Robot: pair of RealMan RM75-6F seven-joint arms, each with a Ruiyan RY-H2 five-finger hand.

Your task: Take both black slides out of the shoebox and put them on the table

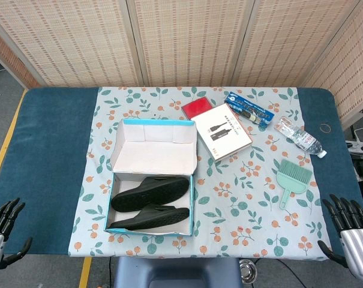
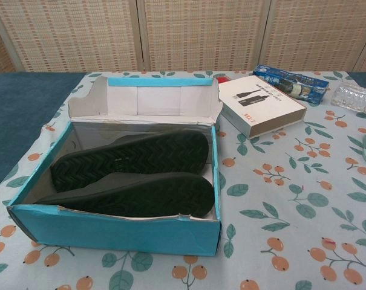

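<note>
Nothing is done yet: both black slides [image 1: 150,201] lie in the shoebox [image 1: 190,198], well away from the left hand's [image 1: 2,231] and right hand's [image 1: 349,231] empty, spread fingers.

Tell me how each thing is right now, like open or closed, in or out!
shoebox: open, lid flipped back
black slides: both inside the box, lying on their sides
left hand: open, holding nothing
right hand: open, holding nothing
water bottle: lying on its side
brush: lying flat
white box: closed, lying flat
</note>
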